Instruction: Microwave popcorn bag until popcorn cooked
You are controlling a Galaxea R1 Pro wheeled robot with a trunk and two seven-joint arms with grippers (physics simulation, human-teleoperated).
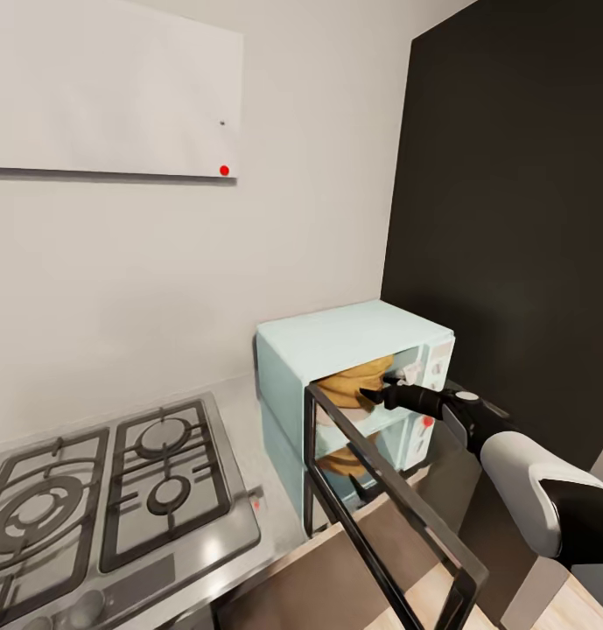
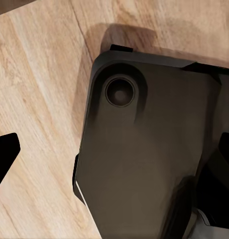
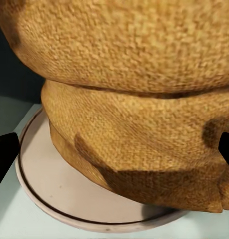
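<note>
- One popcorn bag (image 3: pixel 139 104) sits on the turntable plate (image 3: pixel 59 184) inside the microwave (image 1: pixel 354 350), whose door (image 1: pixel 380 507) hangs open for access.
- Your right gripper (image 1: pixel 377 394) reaches into the cavity, its fingers spread either side of the bag.
- I cannot tell your left gripper's state; it points at the wooden floor (image 2: pixel 39 99).

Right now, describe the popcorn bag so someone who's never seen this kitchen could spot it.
Find the pale mint-blue microwave on the steel countertop, right of the gas stove. Its door hangs open; the bag sits inside on the round turntable plate, a wrinkly tan woven sack.
</note>
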